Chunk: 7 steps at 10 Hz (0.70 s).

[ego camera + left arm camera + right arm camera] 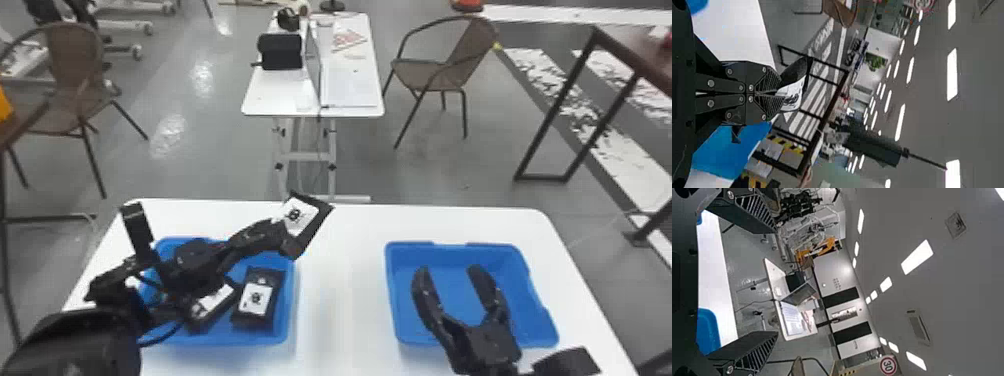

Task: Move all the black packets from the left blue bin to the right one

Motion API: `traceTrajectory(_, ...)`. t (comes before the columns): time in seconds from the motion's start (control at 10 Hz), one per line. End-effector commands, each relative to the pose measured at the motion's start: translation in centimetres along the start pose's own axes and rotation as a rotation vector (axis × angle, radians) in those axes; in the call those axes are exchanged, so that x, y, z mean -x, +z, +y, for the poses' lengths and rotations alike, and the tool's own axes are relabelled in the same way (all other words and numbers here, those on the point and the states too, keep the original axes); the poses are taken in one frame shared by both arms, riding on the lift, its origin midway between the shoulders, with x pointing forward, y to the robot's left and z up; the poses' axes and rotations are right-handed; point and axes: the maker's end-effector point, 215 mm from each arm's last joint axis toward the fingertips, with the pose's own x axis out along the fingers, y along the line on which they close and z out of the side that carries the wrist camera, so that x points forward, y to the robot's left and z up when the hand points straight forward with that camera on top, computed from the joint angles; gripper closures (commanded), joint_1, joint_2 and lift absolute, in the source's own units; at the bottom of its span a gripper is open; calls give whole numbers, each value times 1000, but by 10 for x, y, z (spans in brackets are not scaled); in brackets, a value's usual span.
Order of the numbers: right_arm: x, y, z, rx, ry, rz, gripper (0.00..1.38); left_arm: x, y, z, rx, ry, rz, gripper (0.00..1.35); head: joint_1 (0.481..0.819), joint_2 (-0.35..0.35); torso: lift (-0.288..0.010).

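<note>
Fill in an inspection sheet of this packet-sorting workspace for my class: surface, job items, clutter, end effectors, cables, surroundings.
Surface: white table under both bins.
Job items: one labelled black packet held up; at least two more packets in the left blue bin; no packet visible in the right blue bin, partly hidden.
Clutter: laptop and black case on the far table.
End effectors: left shut on the packet; right open over the right bin.
Cables: black cable looping by the left arm.
Surroundings: brown armchairs on grey floor.
</note>
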Motion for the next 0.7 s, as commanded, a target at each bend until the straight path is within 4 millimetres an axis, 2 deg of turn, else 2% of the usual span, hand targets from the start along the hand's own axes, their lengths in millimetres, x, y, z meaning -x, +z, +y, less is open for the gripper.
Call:
traceTrajectory(0.0,-24,8,5,-8,38,-17,91,-26,2,-16,28,-97,-13,1207,695,-68,0)
traceTrajectory(0.2,-48,12,3,-35,63,-29,93,-53,7,-39,75,-214,-28,1207,695,-106,0)
traceTrajectory(0.3,-60,14,10,-52,99,-26,94,-65,9,-44,72,-250,-10,1207,695,-115,0)
traceTrajectory(0.6,-95,28,46,-112,216,-46,93,-95,-3,-65,72,-345,61,1207,695,-133,0)
